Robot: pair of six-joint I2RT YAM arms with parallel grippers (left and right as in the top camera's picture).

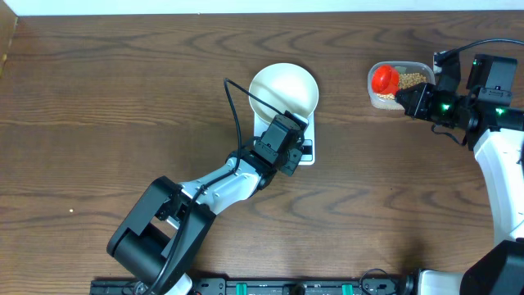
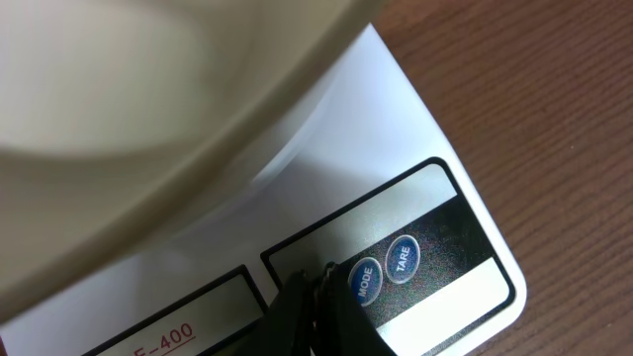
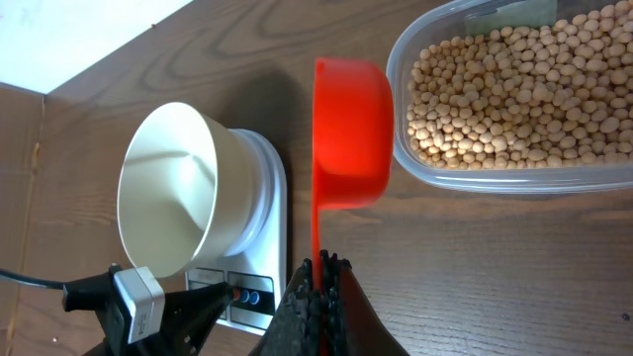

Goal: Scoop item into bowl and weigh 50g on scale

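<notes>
A: Beans (image 3: pixel 514 89), location?
B: All in clear tub (image 3: pixel 475 181); none in bowl (image 1: pixel 282 88), seated on scale (image 2: pixel 396 138). Scooping, weighing outstanding.
A: Hands?
B: Right hand (image 3: pixel 318 282) clenched on red scoop (image 3: pixel 351 129), empty, beside tub. Left hand (image 2: pixel 321 287) clenched on nothing, tip at MODE button (image 2: pixel 362 280); contact unclear.

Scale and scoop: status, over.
Left pincer shut, tip at MODE button on scale. Right pincer shut on red scoop, beside tub of beans. Bowl on scale, empty. Nothing between scoop and bowl.
</notes>
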